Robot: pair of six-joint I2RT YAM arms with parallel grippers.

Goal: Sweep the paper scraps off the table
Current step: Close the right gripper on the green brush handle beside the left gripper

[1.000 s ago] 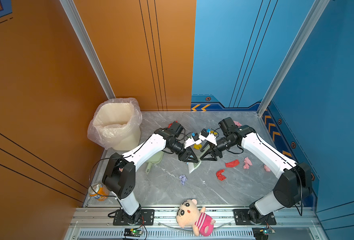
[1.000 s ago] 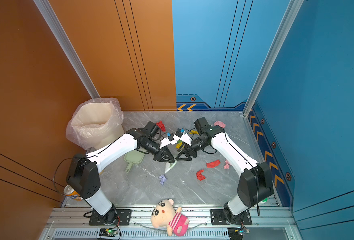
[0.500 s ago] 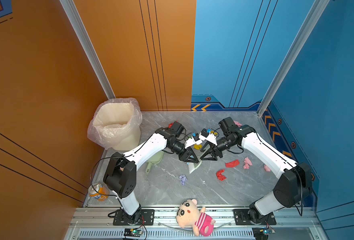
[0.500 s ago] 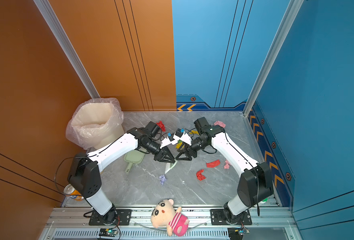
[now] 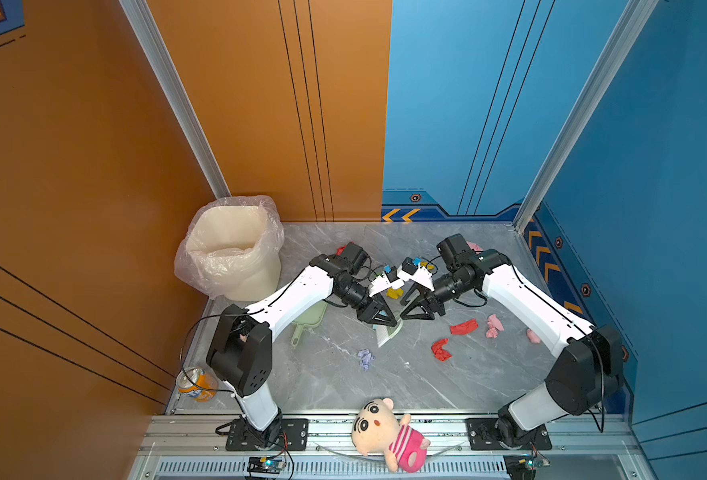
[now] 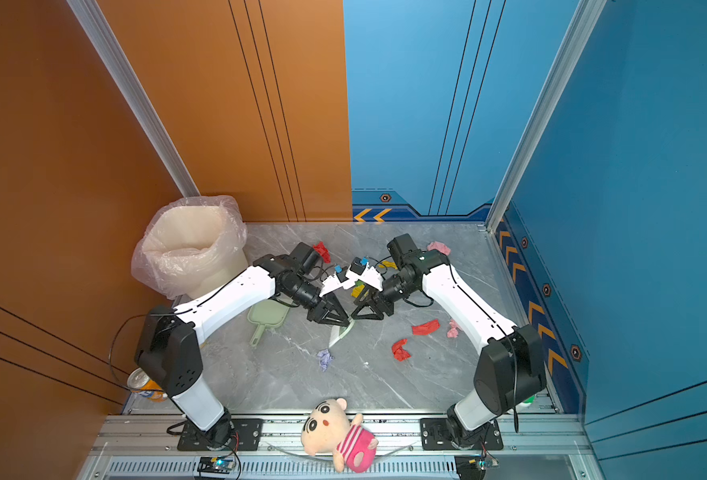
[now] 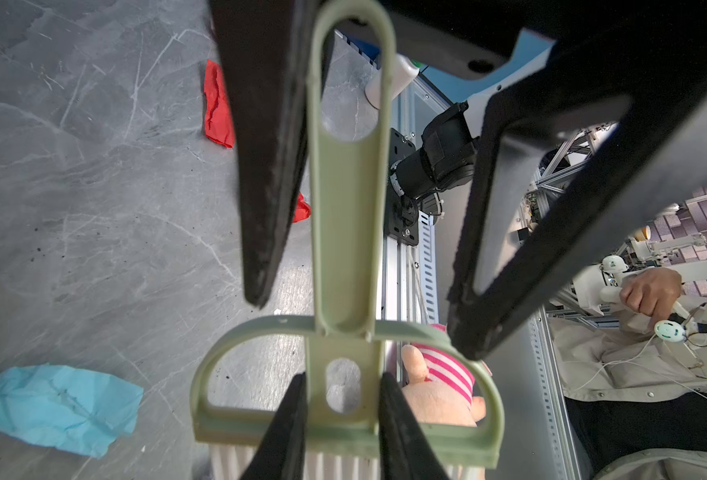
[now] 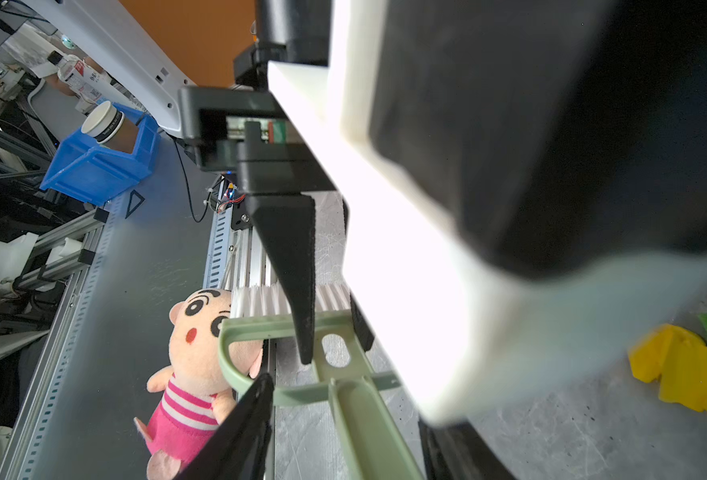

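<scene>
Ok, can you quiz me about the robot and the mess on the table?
1. True or false: the left hand grips the brush.
2. Where is the doll? A in the bin, B on the front rail, C in the dustpan.
3. What colour is the scrap between brush and doll?
Key: 1 true; 2 B; 3 lilac.
</scene>
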